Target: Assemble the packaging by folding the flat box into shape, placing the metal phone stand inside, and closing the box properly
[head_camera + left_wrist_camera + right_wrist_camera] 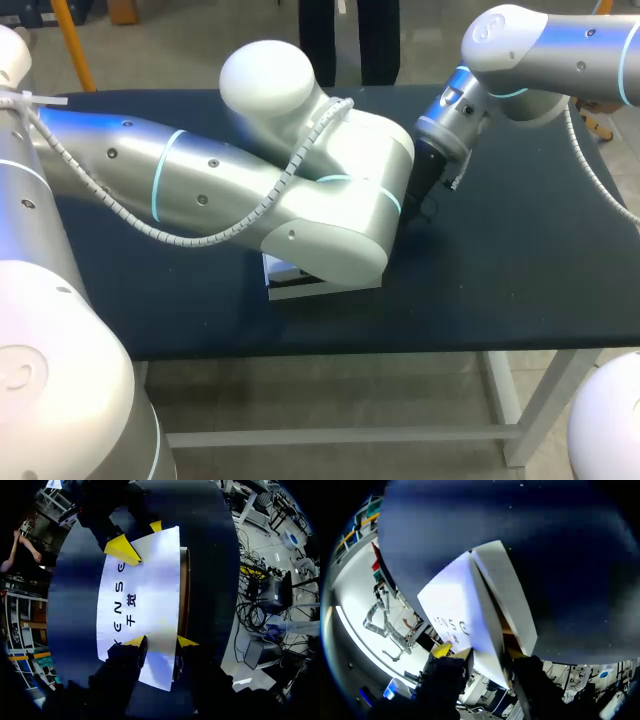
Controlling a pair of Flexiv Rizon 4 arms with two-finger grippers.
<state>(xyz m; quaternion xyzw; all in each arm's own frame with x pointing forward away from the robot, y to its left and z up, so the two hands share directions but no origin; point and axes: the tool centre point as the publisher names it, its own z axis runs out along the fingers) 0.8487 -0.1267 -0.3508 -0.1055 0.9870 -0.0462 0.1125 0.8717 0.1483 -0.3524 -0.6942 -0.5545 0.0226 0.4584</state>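
Head view: the box point(300, 283) lies on the table point(520, 280), mostly hidden under the left arm point(200, 190), with the right claw point(425, 205) just beside it. Left wrist view: the left claw point(160, 642) is clamped on the box's near edge. Right wrist view: the right claw is part open around its raised fold.

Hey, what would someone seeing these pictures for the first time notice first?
The bulky silver-white left arm stretches across the middle of the dark blue table, hiding most of the white cardboard box with black print. The left gripper clamps one end of that box and the right gripper is part open at the other, their yellow tips bright against it.
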